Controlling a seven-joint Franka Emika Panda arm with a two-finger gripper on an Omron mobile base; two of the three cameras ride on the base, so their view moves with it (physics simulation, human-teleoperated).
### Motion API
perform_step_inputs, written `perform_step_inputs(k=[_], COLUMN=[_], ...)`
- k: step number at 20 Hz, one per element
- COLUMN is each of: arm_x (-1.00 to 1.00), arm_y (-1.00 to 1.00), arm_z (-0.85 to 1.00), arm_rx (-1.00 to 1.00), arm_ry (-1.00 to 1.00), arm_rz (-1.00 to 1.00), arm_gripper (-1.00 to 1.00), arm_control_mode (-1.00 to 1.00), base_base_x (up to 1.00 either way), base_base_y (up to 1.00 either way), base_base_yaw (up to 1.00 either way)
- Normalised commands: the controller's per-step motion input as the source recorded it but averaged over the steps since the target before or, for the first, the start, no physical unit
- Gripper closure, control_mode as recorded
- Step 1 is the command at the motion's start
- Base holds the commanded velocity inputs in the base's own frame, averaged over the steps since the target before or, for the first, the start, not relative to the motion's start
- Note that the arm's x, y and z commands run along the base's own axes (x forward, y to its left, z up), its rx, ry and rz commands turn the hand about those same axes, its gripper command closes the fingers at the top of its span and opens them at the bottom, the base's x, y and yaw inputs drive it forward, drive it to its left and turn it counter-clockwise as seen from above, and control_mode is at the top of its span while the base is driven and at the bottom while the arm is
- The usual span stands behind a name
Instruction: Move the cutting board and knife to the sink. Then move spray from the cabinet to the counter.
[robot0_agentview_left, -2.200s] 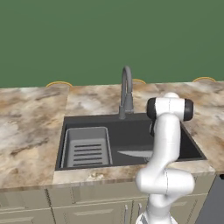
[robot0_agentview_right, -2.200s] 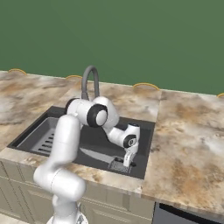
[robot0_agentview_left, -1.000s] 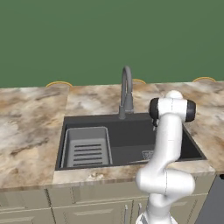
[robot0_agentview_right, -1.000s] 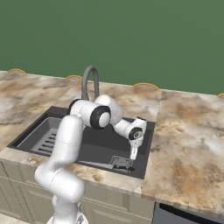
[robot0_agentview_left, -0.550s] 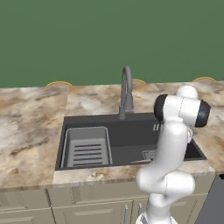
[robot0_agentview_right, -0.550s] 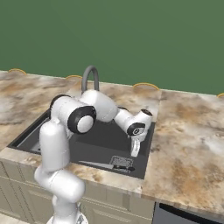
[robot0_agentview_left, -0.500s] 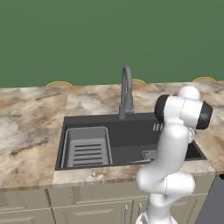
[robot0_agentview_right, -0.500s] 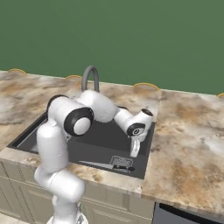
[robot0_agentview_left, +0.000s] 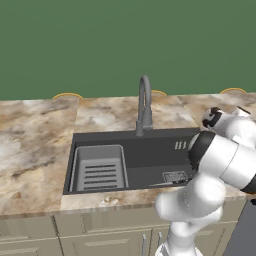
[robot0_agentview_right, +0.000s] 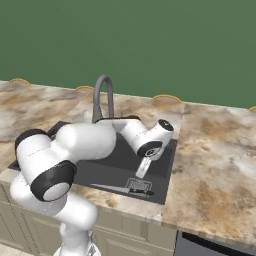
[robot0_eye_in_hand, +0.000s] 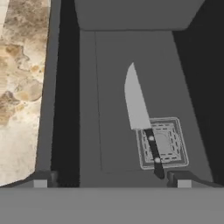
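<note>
The knife (robot0_eye_in_hand: 143, 127) lies flat on the floor of the sink (robot0_agentview_right: 165, 170), its dark handle across the square drain grate (robot0_eye_in_hand: 162, 142) and its grey blade running away from the grate along the basin floor. In the right base view the knife (robot0_agentview_right: 122, 189) sits by the sink's front wall, at the end away from the basket (robot0_agentview_left: 99, 168) and the faucet (robot0_agentview_left: 144, 105). The gripper (robot0_eye_in_hand: 113, 177) hangs above the grate with jaws spread wide, holding nothing; the knife lies loose directly below and just ahead of the fingertips, its long axis running roughly away from them. So the knife looks delivered. Judging by the task, the coming move heads elsewhere, to the spray in the cabinet; neither is visible here, nor is the board.
</note>
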Motion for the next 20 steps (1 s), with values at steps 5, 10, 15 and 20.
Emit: perform_step_inputs(k=[5, 10, 15, 20], arm_x=[-0.40, -0.40, -0.48, -0.55], arm_y=[0.72, 0.84, 0.55, 0.51], arm_z=[0.58, 0.33, 0.08, 0.00], arm_rx=[0.05, 0.02, 0.02, 0.00], arm_ry=[0.08, 0.15, 0.16, 0.15], arm_rz=[-0.37, -0.41, -0.44, -0.46], arm_gripper=[-1.00, -1.00, -1.00, -1.00], arm_control_mode=[-1.00, -1.00, -1.00, -1.00], base_base_x=[0.00, 0.00, 0.00, 0.00], base_base_y=[0.00, 0.00, 0.00, 0.00], base_base_yaw=[0.00, 0.00, 0.00, 0.00])
